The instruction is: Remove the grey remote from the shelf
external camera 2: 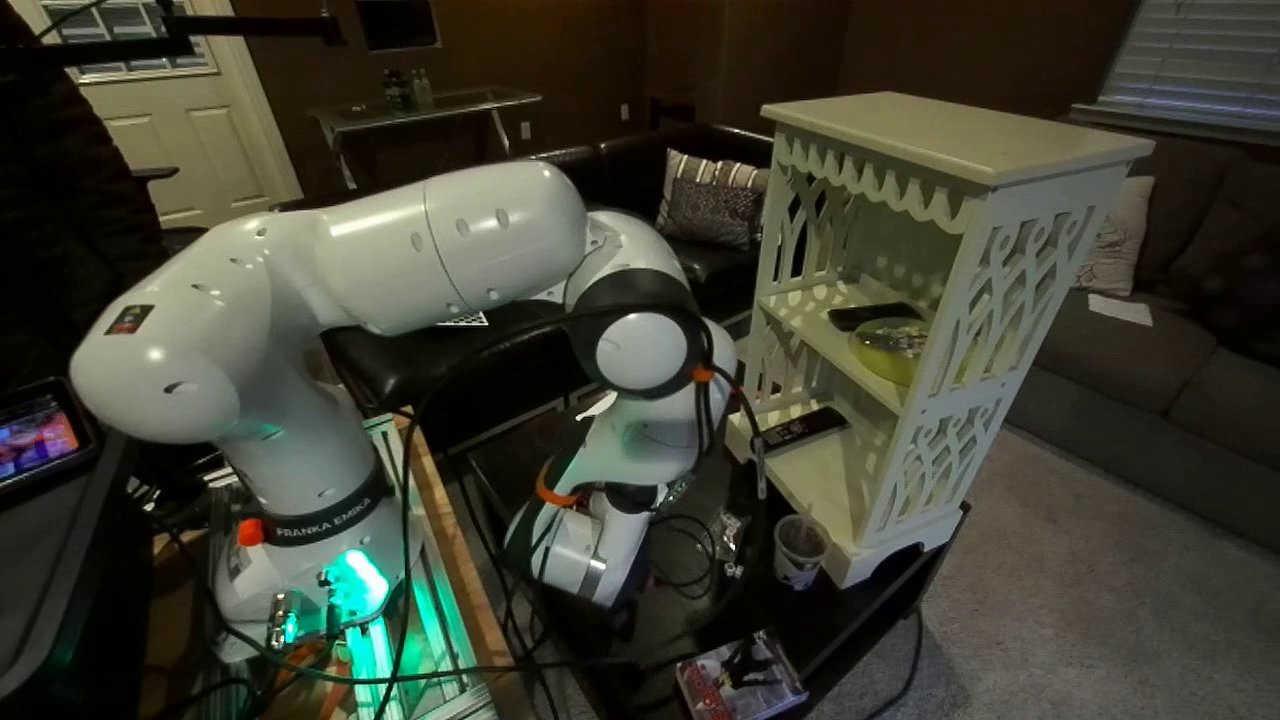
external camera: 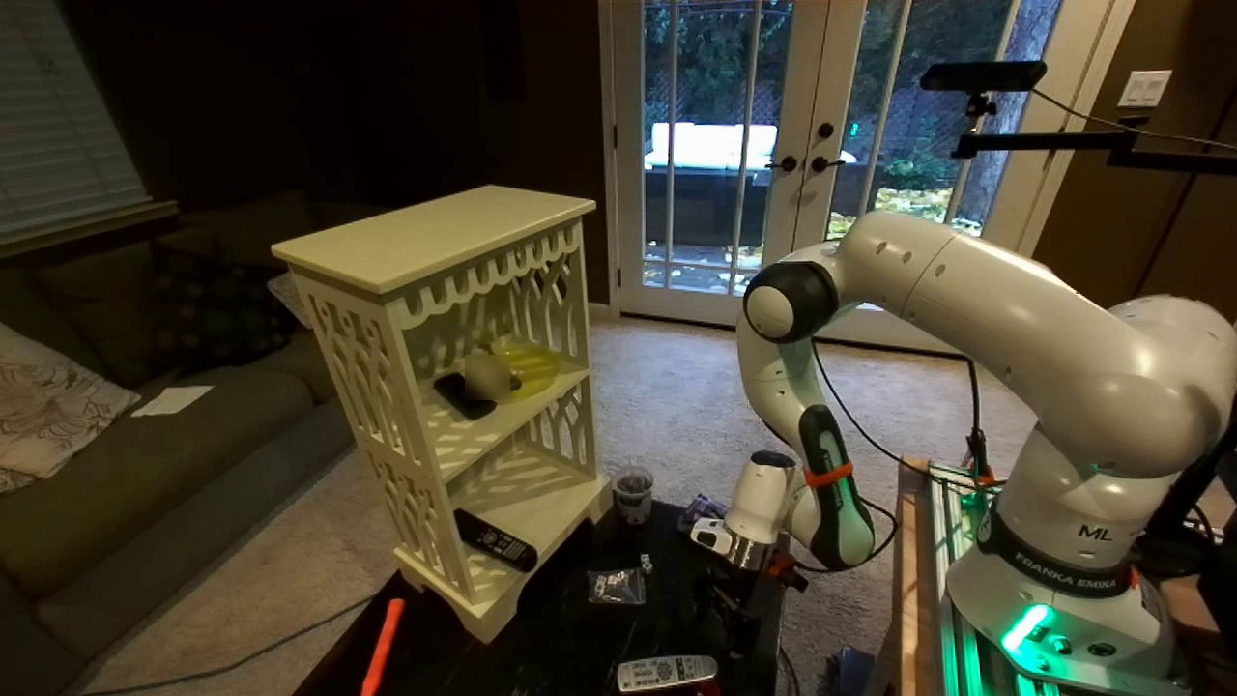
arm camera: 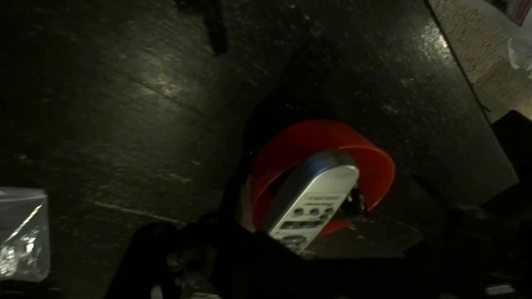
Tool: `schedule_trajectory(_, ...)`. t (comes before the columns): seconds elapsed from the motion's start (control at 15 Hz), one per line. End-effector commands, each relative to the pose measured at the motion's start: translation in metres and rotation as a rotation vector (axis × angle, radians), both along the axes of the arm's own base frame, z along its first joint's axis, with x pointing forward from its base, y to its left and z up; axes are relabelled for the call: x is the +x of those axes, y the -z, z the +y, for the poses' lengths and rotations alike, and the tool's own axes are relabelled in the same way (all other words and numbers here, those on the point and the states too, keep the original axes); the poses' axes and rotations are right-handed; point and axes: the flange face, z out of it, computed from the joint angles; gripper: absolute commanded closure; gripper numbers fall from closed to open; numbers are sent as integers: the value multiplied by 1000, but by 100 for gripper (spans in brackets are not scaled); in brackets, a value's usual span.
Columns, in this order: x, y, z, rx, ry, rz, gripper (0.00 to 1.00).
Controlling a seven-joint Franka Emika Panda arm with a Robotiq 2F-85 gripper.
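The grey remote (external camera: 667,673) is off the shelf, over the dark table near the bottom edge of an exterior view. In the wrist view the grey remote (arm camera: 314,199) lies tilted with one end inside a red round rim. The cream-white shelf (external camera: 435,227) stands on the table; it also shows in an exterior view (external camera 2: 950,130). My gripper (external camera: 730,628) is low over the table beside the remote. In the wrist view my gripper (arm camera: 338,199) looks open, its dark fingers apart on either side of the remote and rim. The remote's lower end is hidden behind the gripper.
A black remote (external camera: 495,539) lies on the shelf's lower tier. A dark oblong thing (external camera: 464,394) and a yellow-green bowl (external camera: 530,367) are on the middle tier. A cup (external camera: 633,495), a clear bag (external camera: 617,586), an orange stick (external camera: 383,648) and a case (external camera 2: 742,680) surround the shelf.
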Motion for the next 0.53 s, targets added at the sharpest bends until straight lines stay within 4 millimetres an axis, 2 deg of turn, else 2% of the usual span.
schedule_trajectory(0.0, 14, -40, -32, -95, 122, -88, 0)
schedule_trajectory(0.13, 5, -57, -38, -141, 181, -110, 0)
schedule_trajectory(0.33, -14, -84, -34, -123, 183, -211, 0)
schedule_trajectory(0.4, 5, -63, -39, -111, 182, -187, 0)
schedule_trajectory(0.47, -1, -70, -36, -104, 182, -202, 0)
